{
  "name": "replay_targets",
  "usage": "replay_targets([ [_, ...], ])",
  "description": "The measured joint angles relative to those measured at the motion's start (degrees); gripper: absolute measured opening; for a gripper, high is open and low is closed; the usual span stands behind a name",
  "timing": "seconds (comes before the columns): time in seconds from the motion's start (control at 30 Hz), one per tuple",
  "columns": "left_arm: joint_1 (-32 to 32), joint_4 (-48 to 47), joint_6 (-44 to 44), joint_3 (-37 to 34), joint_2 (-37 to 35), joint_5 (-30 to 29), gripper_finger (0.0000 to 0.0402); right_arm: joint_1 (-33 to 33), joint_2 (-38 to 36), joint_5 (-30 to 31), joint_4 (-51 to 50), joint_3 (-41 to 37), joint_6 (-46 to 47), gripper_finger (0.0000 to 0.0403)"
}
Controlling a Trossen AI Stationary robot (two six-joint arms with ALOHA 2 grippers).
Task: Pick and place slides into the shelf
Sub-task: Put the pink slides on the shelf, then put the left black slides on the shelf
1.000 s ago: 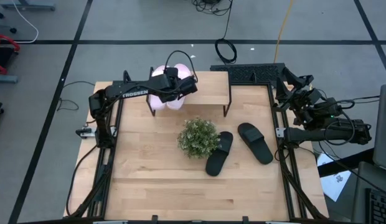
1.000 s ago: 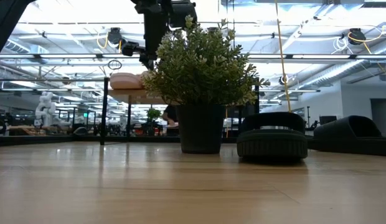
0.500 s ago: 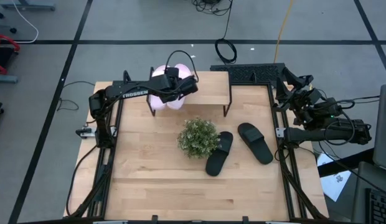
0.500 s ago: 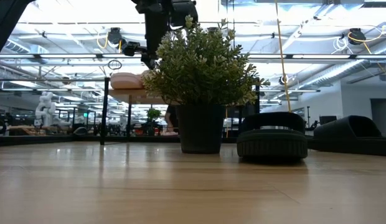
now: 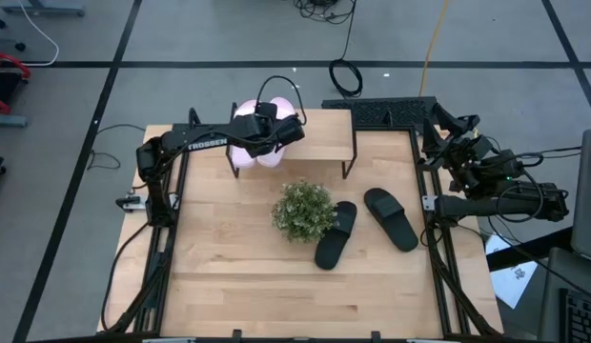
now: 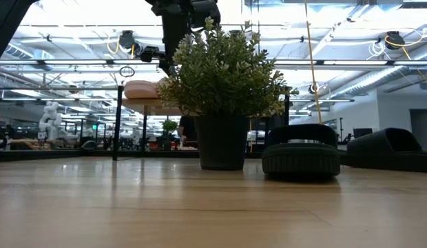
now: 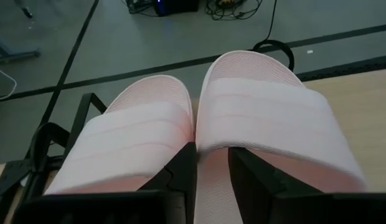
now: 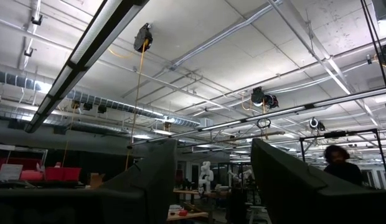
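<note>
Two pale pink slides lie side by side, soles down, on the left end of the shelf, their toes past its far edge. My left gripper is over them, shut on the slide nearer the shelf's middle. In the low view one pink slide shows on the shelf top. Two black slides lie flat on the table in front of the shelf. My right gripper is open at the table's right edge, pointing at the ceiling. My left gripper holds the pink slide nearer the shelf's middle by the inner side rim of its footbed, behind the strap. One finger sits between the two slides, the other on the footbed. The fingers slant down from the near left. The slide lies on the shelf top.
A small green potted plant stands mid-table, just left of the black slides. The shelf's right two thirds is bare plank. Bare tabletop lies near and to the left. A cable coil and a black mat lie on the floor beyond.
My left gripper has crept a little to the right along the shelf, staying shut on the pink slide.
</note>
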Motion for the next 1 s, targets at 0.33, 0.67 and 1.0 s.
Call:
replay_targets([
  [0.33, -0.3, -4.3, -1.7, 0.0, 0.0, 1.2, 0.0086, 0.0, 0.0, 0.0, 0.0, 0.0, -0.2, 0.0196],
  [0.67, -1.8, -4.3, -1.9, 0.0, 0.0, 1.1, 0.0086, 0.0, 0.0, 0.0, 0.0, 0.0, 0.0, 0.0196],
  [1.0, -5.0, -3.6, -2.4, 0.0, -5.5, 1.1, 0.0086, 0.0, 0.0, 0.0, -0.4, 0.0, 1.0, 0.0196],
])
